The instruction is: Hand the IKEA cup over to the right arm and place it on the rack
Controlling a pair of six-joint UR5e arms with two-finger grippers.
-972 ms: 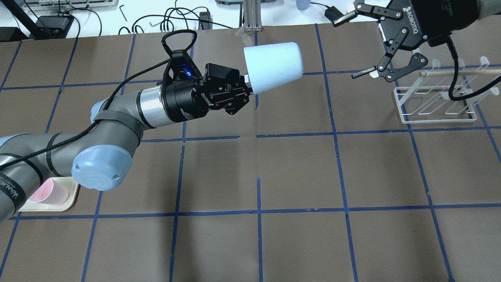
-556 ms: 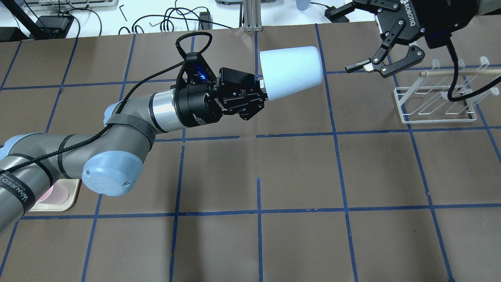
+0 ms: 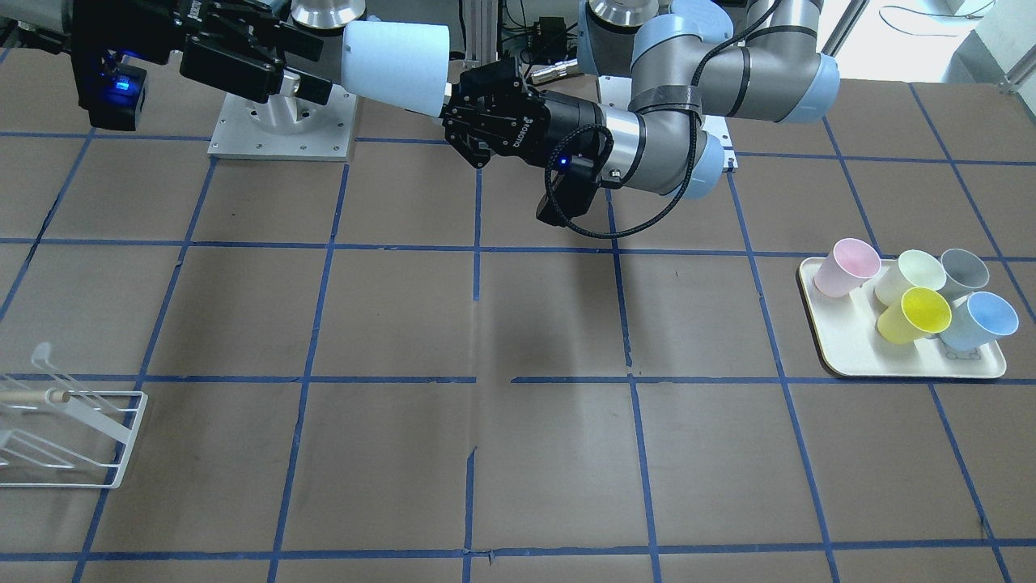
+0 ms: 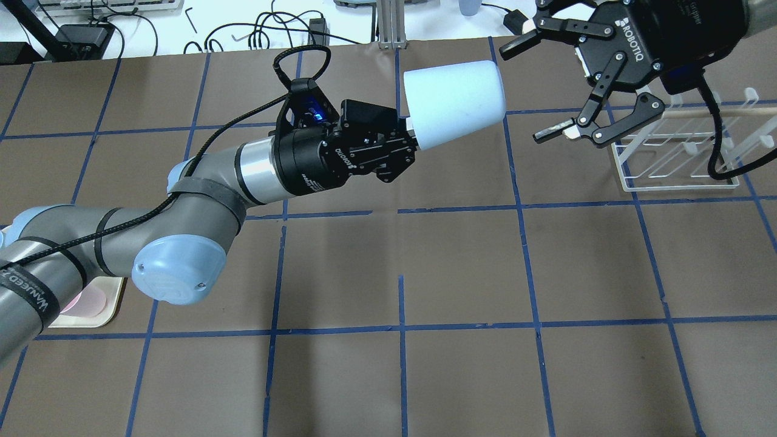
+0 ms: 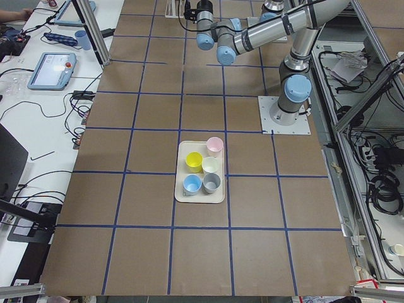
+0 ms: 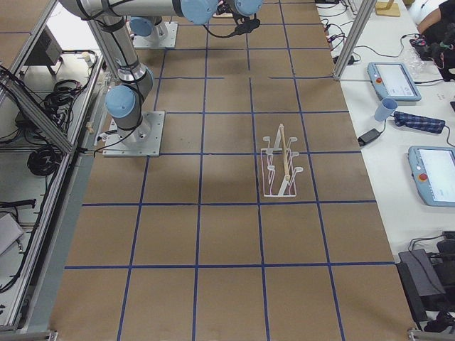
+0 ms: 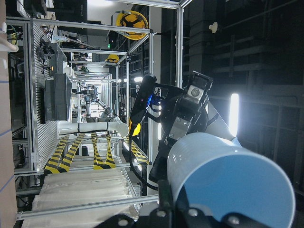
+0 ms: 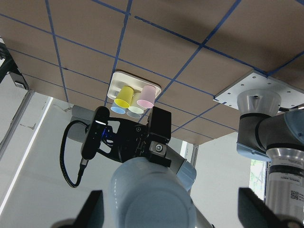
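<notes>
Handover trouble likeliest. IKEA cup aloft at upper centre of the overhead view, pinched at its rim by the left gripper, base aimed at the right gripper, spread wide, just beside it, not touching. Could drop to the bench if let go before a firm close on the tapered wall; could get knocked askew by an off-centre fingertip. Rack at far right, well apart.

Left hand clamped, reaching out, right hand spread open opposite
</notes>
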